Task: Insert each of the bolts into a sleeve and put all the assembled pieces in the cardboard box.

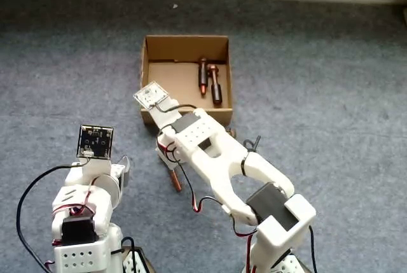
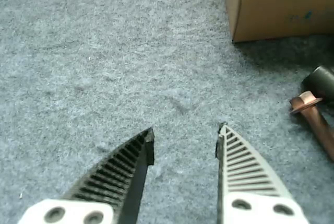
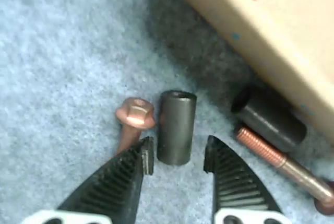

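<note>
Presently right tool (image 3: 177, 153) straddles a sleeve (image 3: 176, 122) beside a bolt (image 3: 134, 115); left tool (image 2: 185, 140) gapes.

Cardboard box (image 1: 145, 63): brown, open-topped, upright on grey carpet (image 1: 318, 63). Inside, toward the right-hand wall as seen from the high view, two assembled pieces (image 1: 203, 76) lying flat, side by side, roughly parallel. Each a copper bolt in a dark sleeve.

Outside, near the box's front wall:
- Loose sleeve (image 3: 176, 127): dark, cylindrical, hollow, on its side, open end visible and empty.
- Loose bolt (image 3: 134, 115): just beside it, copper, flanged hex head level with the sleeve's open end, shank roughly parallel to the sleeve, not inserted.
- Second sleeve (image 3: 271, 120): dark, on its side, close against the box wall.
- Second bolt (image 3: 282, 162): alongside, threaded end at the sleeve's flank. Inserted or not, cannot tell.
</note>
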`<action>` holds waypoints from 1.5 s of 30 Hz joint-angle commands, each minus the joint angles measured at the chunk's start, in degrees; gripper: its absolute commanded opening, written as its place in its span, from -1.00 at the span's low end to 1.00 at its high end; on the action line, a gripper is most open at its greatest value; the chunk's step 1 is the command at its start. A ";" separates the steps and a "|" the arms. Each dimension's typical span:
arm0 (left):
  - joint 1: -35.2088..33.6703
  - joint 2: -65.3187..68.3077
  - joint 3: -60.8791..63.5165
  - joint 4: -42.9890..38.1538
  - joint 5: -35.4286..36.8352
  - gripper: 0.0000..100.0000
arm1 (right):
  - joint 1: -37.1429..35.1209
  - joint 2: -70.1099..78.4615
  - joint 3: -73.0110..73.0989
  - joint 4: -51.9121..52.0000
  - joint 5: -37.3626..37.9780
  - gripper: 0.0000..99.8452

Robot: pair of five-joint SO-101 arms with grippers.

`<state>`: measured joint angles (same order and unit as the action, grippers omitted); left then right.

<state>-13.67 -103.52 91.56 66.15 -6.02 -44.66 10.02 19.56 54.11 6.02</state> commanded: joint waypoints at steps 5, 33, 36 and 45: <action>-0.75 -0.31 -0.22 -1.14 -0.62 -0.57 | -0.40 0.84 -2.95 -0.66 -0.44 -0.59; -0.75 -0.31 0.31 -1.14 -0.62 -0.57 | -0.04 -13.05 6.64 2.86 4.84 -0.99; -0.75 -0.31 0.31 -1.14 -0.62 -0.57 | 3.47 -22.29 13.41 3.21 4.22 -0.99; -0.04 -0.22 -0.13 -1.14 -6.07 -0.57 | 18.42 -40.66 28.79 2.95 -6.86 -0.99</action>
<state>-13.67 -103.52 92.18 66.15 -11.38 -31.03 -25.14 46.29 57.10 2.24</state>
